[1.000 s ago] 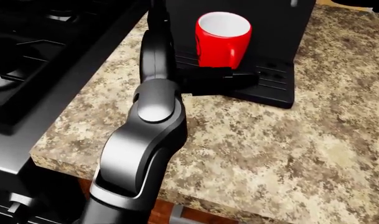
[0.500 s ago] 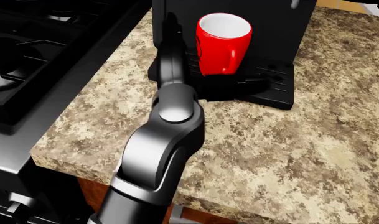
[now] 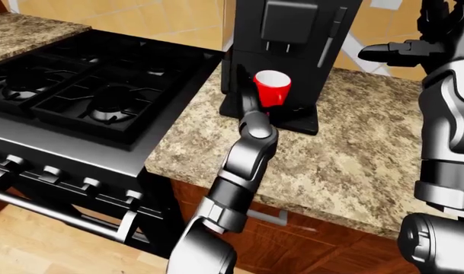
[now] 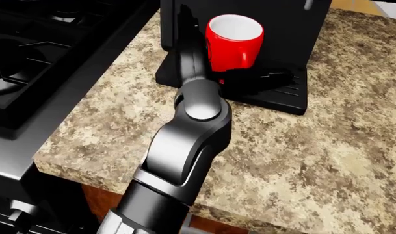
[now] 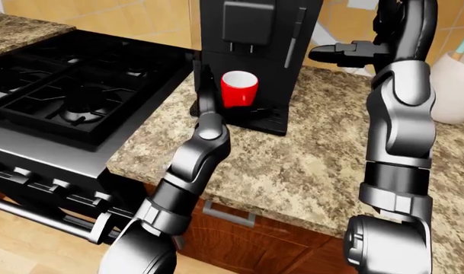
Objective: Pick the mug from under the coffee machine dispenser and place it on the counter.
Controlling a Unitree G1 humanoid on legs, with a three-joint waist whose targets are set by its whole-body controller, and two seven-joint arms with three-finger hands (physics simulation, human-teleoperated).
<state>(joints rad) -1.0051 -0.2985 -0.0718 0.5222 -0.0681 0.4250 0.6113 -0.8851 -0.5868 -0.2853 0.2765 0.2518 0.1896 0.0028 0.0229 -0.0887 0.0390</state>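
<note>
The left robot hand (image 4: 249, 78) has slid right up beside the glossy red ceramic mug (image 4: 233, 41), on the black coffee machine (image 3: 289, 34) near the speckled granite surface's (image 4: 302, 156) top edge. Whether its fingers have closed cannot be told. The grasp looks imminent.

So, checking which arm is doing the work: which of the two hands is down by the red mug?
The left hand, its dark fingers reaching along the drip tray at the base of the red mug. The right hand is raised beside the coffee machine, well away from the mug.

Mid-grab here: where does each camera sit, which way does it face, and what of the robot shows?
Head view: looks steeply down; left arm reaches to the red mug.
Left-eye view: head-mounted, wider; stove, coffee machine, both arms.
Right-eye view: nearly the same; raised right hand cut off at the top.
All share mug and left arm.
</note>
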